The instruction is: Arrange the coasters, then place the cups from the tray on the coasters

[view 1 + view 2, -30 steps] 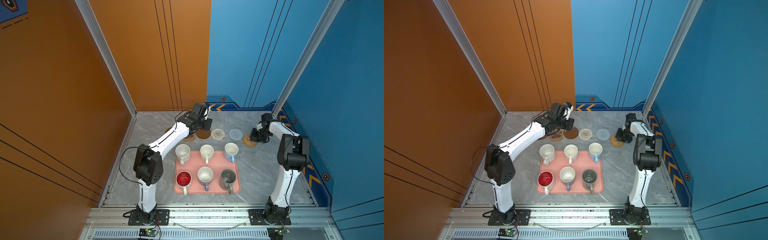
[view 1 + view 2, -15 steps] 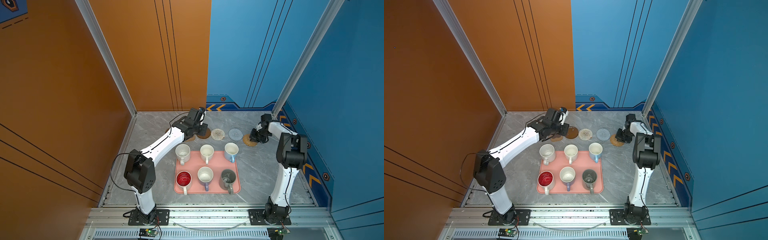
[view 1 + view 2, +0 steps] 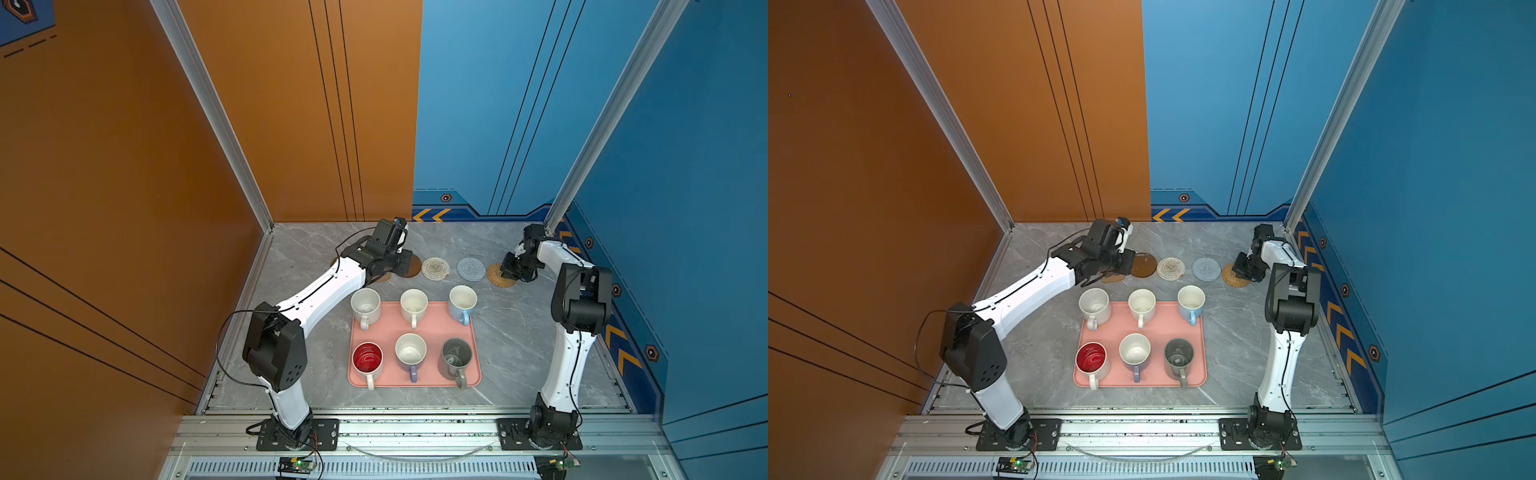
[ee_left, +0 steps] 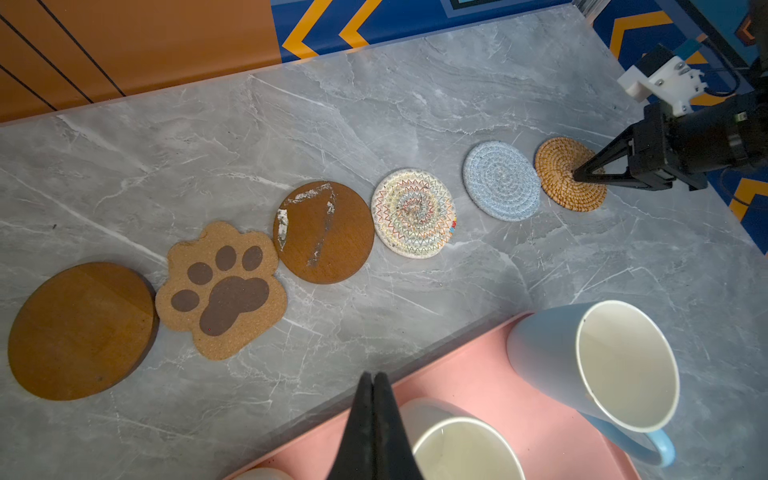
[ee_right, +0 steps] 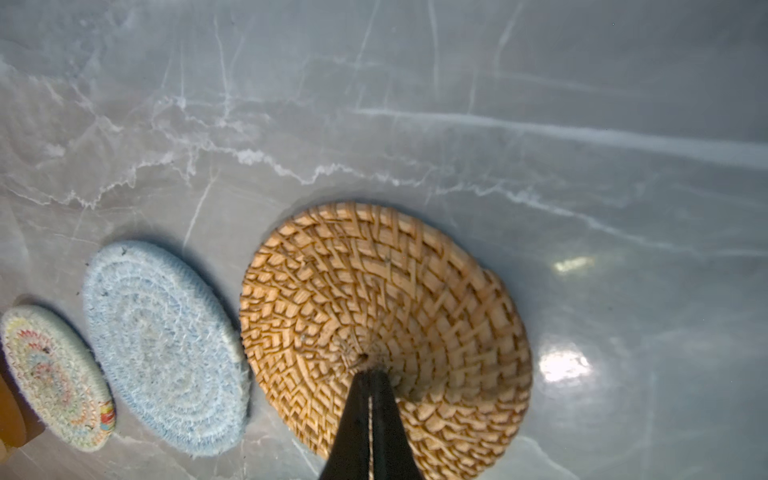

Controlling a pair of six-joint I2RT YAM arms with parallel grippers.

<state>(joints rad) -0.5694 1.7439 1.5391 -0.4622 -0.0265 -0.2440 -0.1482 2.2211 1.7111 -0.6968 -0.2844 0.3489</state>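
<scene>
Six coasters lie in a row behind the tray (image 3: 432, 322): a brown disc (image 4: 81, 330), a paw print (image 4: 222, 289), a scratched brown disc (image 4: 324, 232), a cream woven round (image 4: 413, 212), a blue-grey round (image 4: 501, 180) and a rattan round (image 5: 353, 291). My right gripper (image 5: 370, 370) is shut, its tip pressed on the rattan round's middle. My left gripper (image 4: 372, 376) is shut and empty, above the tray's far rim. Six cups stand on the tray, among them a light blue (image 3: 462, 301), a red-lined (image 3: 368, 359) and a grey one (image 3: 456, 357).
In both top views the left arm (image 3: 374, 259) covers the paw print and much of the row's left end. The back wall (image 3: 353, 124) stands close behind the coasters. The right wall (image 3: 623, 291) is near the right arm (image 3: 577, 299).
The left arm has dropped and drawn slightly back towards the tray, its elbow swinging left. The right gripper has stayed on the rattan round.
</scene>
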